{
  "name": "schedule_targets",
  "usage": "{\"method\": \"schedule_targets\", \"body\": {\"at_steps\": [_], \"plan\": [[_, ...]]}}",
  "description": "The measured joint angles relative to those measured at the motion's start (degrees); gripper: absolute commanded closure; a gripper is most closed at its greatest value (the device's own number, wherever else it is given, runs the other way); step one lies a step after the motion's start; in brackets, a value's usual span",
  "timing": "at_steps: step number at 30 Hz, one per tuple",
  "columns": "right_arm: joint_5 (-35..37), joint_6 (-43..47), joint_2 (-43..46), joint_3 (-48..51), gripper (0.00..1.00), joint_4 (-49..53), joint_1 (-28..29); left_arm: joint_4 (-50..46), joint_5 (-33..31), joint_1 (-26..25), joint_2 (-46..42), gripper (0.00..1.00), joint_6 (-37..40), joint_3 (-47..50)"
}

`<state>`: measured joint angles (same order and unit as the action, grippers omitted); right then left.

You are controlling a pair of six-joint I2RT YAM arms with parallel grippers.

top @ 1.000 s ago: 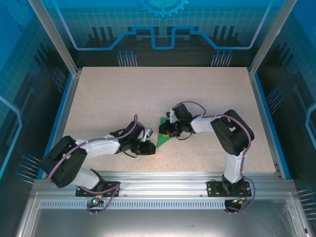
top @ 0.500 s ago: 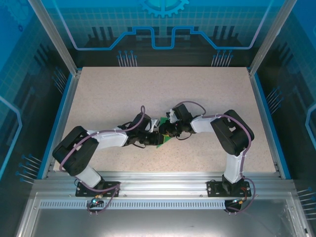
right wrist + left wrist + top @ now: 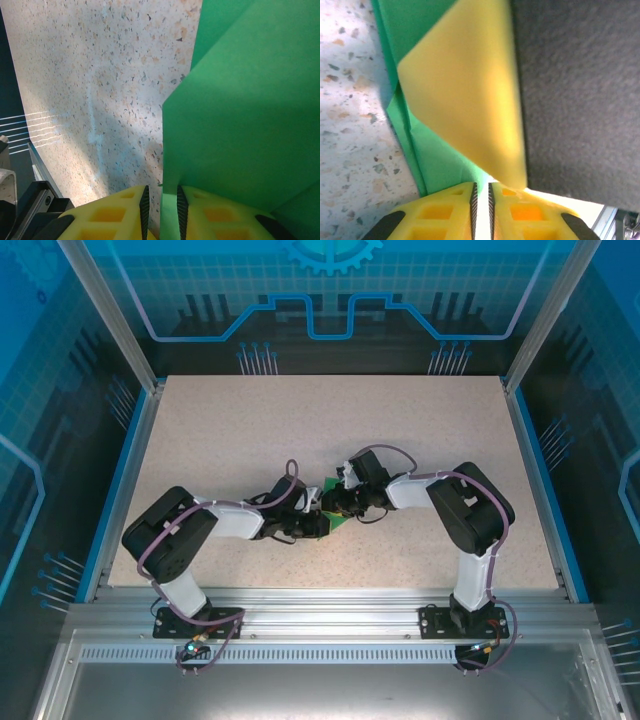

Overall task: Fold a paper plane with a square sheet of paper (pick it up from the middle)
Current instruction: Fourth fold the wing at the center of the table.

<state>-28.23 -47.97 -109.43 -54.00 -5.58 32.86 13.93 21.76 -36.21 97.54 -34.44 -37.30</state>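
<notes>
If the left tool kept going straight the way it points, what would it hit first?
The green paper, right at its fingertips and spreading ahead. Just beyond rises a yellow surface, perhaps part of the other arm; depth between them is unclear.

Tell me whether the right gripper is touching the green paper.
Touching. In the right wrist view, the edge of the square sheet of paper runs down into the narrow slit between the two fingers of the right gripper, which stand part open around it.
</notes>
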Motion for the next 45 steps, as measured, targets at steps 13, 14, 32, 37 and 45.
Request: {"method": "schedule_targets", "body": {"at_steps": [13,14,32,37,45], "plan": [[1.4,3.3,3.2,-1.5,0.71,5.4,-4.0,5.7,-0.7,0.1,-0.4,0.94,-0.9,3.1],[1.6,3.4,4.1,-1.5,0.71,5.6,-4.4,5.8,-0.7,0.1,-0.3,0.94,-1.2,3.1],[1.2,3.0,2.7,1.4,0.74,1.2,0.5,7.0,0.2,0.3,0.5,0.97,-1.7,3.1],[0.9,3.7,0.2,-1.0,0.74,1.9,-0.9,7.1,0.4,0.3,0.7,1.00,-1.7,3.1],[-0.8,4.9,-2.5,-5.7,0.73,6.7,-1.9,8.0,0.6,0.3,1.1,1.00,-1.7,3.1]]}}
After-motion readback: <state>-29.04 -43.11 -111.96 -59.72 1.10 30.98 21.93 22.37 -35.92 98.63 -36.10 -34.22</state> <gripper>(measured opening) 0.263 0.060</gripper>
